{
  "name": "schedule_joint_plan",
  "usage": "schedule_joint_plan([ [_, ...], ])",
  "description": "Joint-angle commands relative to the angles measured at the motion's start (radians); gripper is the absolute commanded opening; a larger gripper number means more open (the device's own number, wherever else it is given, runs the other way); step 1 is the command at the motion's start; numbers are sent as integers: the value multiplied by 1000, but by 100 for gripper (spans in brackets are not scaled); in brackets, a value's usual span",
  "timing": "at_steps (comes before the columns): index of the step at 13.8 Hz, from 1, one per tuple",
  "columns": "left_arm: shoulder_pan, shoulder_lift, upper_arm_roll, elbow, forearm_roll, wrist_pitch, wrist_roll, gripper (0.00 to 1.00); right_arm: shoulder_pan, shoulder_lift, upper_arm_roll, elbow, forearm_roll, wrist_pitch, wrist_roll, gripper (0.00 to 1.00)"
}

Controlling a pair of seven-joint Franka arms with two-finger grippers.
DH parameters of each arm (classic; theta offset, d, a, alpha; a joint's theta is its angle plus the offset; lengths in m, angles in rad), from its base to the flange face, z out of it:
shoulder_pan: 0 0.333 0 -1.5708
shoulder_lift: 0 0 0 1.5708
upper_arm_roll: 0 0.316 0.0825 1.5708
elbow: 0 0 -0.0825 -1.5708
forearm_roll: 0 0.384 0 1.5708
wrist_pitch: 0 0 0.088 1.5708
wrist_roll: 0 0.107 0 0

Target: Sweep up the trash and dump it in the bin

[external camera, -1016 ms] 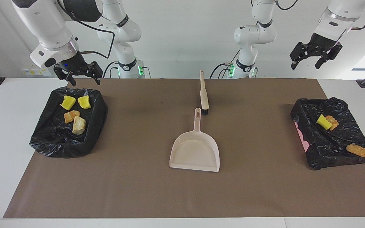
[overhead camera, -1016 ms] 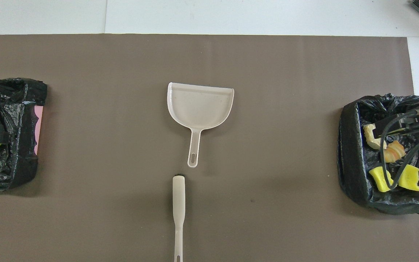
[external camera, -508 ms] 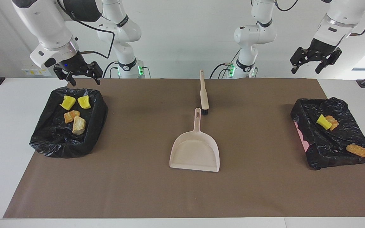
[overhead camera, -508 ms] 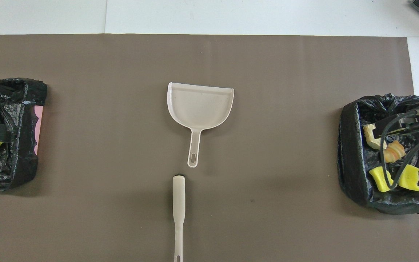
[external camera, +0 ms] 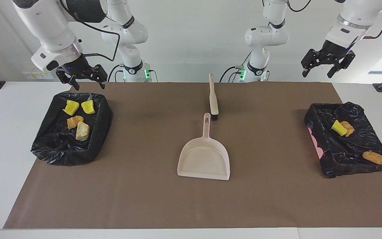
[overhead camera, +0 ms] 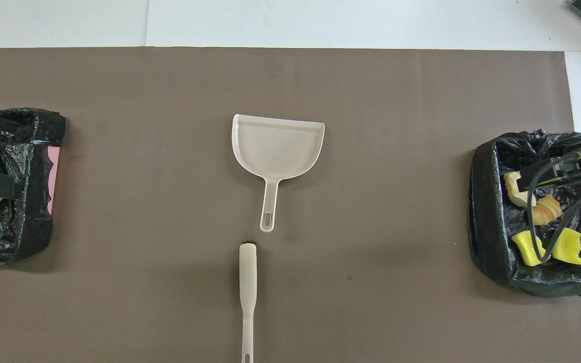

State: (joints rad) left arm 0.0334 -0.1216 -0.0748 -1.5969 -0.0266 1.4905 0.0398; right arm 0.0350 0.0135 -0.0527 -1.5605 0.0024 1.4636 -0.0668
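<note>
With all the trash (external camera: pixel 77 120) already in the bins (external camera: pixel 72 127) at both frame edges, watch your spread, empty left gripper (external camera: pixel 326 65) and right gripper (external camera: pixel 81 78): descending could snag the black liners.

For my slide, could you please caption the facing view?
All trash binned; dustpan and brush lie mid-table; open left gripper and right gripper raised.

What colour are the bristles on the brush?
Black, on the beige brush; the bristles show best in the facing view.
</note>
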Motion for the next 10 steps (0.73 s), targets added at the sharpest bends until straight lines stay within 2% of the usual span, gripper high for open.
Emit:
schedule_joint_plan([
  [1,7,-30,-3,-35,-10,13,-12,100,-3,-21,1,-23,1,6,7,100],
  [10,7,-29,-2,-34,-10,14,-9,100,-3,-12,-6,2,-3,-12,16,100],
])
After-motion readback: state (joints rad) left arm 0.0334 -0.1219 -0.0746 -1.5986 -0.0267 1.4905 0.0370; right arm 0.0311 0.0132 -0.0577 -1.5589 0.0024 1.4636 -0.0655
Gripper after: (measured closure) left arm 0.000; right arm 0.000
